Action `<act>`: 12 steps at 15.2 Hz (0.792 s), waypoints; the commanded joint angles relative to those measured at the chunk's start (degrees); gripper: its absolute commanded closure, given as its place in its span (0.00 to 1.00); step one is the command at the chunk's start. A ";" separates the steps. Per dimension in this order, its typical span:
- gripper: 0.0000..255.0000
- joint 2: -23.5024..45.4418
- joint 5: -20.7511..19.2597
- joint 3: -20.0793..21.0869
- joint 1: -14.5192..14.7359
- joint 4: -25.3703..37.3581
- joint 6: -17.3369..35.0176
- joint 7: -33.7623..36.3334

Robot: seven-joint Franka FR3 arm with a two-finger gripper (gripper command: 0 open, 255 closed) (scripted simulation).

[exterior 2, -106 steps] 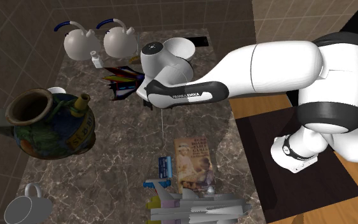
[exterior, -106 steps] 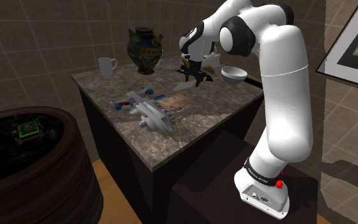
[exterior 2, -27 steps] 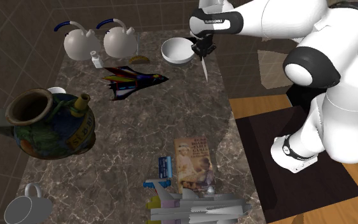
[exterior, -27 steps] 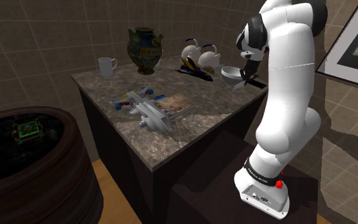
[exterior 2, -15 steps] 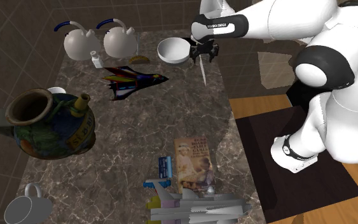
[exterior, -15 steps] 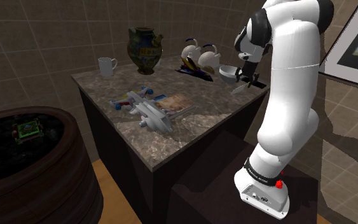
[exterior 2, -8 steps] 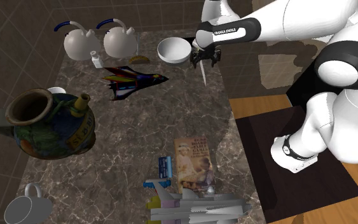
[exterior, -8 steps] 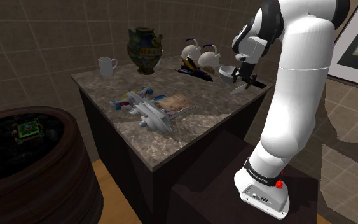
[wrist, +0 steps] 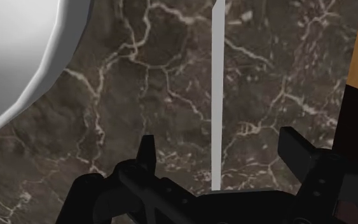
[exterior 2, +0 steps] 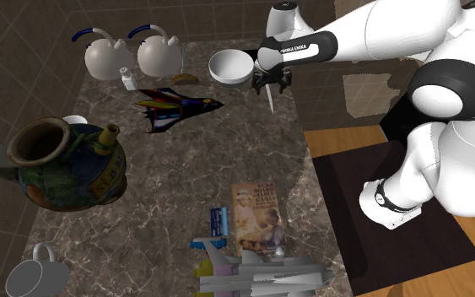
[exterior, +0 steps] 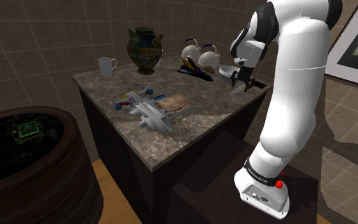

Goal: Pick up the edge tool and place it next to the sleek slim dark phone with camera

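Note:
The edge tool is a knife with a slim pale blade. It lies on the dark marble table, pointing away from the hand, beside a white bowl. My gripper hovers low over it, open; its fingers stand on either side of the blade without touching it. From the second exterior view the gripper is just right of the bowl, with the knife under it near the table's right edge. A flat dark strip, probably the phone, lies just behind the gripper.
Two white teapots and a coloured toy plane sit left of the bowl. A painted vase, a mug, a book and a white model plane fill the other end. A dark barrel stands beside the table.
Over the last second the hand has sunk a little toward the marble beside the bowl, with the knife beneath it. The elbow has swung outward. Nothing else on the table has moved.

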 commanded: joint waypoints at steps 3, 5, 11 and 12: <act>0.00 0.01 0.01 0.01 0.00 -0.01 0.02 -0.01; 1.00 0.01 0.01 0.01 0.00 -0.01 0.02 -0.01; 1.00 0.01 0.01 0.01 0.00 -0.01 0.02 -0.01; 1.00 0.01 0.01 0.01 0.00 -0.01 0.02 -0.01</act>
